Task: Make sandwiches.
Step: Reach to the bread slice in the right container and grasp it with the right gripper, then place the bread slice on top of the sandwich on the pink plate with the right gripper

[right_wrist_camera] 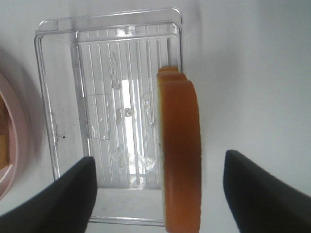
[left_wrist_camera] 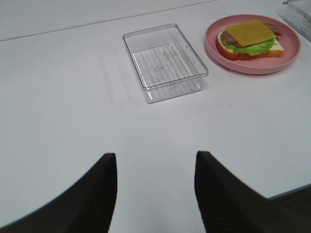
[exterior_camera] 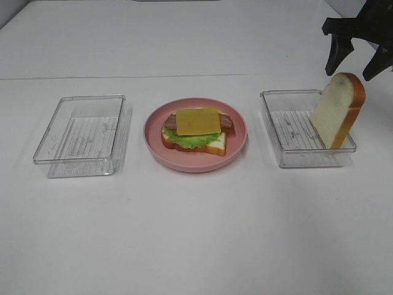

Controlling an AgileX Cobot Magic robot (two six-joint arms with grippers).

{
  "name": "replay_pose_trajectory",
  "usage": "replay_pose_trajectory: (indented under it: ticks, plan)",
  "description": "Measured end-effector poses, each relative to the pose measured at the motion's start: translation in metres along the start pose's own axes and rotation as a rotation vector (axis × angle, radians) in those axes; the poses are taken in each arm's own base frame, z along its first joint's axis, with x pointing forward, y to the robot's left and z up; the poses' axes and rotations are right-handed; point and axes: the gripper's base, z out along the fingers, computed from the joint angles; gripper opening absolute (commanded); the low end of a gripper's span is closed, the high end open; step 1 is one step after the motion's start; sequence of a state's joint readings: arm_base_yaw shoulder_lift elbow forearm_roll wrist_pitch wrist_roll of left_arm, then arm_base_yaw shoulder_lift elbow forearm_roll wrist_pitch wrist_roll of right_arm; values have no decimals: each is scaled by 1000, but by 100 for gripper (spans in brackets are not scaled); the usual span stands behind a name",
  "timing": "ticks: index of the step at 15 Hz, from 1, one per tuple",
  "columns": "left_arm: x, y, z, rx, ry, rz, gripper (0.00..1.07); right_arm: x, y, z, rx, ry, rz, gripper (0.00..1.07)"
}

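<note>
- On the white table [exterior_camera: 196, 246], far left, stands a clear rectangular plastic tray [exterior_camera: 80, 135]; the left wrist view shows its ribbed floor and the left gripper [left_wrist_camera: 155, 194] high over bare tabletop, jaws apart, grasping nothing.
- Centre: a round pink plate [exterior_camera: 239, 144] carries a white bread slice with orange-brown crust [exterior_camera: 215, 146], ruffled green lettuce [exterior_camera: 184, 141], brown-red bacon strips [exterior_camera: 226, 121] and a yellow cheese slice [exterior_camera: 198, 121], stacked flat.
- Right: a second clear tray [exterior_camera: 288, 132] holds a second bread slice [exterior_camera: 336, 110] on edge, leaning on the outer wall, long axis tilted upward.
- Right wrist view alone shows its crust edge-on, between the released, wide-spread right gripper [right_wrist_camera: 158, 194] fingers, untouched.
</note>
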State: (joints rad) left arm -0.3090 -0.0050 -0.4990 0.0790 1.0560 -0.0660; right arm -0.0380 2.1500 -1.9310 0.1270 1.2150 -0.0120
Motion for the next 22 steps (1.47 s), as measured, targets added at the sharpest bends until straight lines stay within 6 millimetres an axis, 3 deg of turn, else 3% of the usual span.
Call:
replay_pose_trajectory:
  ticks: [5,10,12,15,16,20,22]
  plan:
    - [0,0,0,0,0,0,49,0,-3,27,2,59,7,69]
    - [0,0,0,0,0,0,49,8,-5,40,3,108,14,57]
    - [0,0,0,0,0,0,49,10,-6,43,5,120,15,43]
    - [0,0,0,0,0,0,49,10,-6,43,5,120,15,4]
    - [0,0,0,0,0,0,49,10,-6,43,5,120,15,0]
    - [0,0,0,0,0,0,49,10,-5,39,4,113,14,0]
    - [0,0,0,0,0,0,49,9,-2,23,-14,78,17,0]
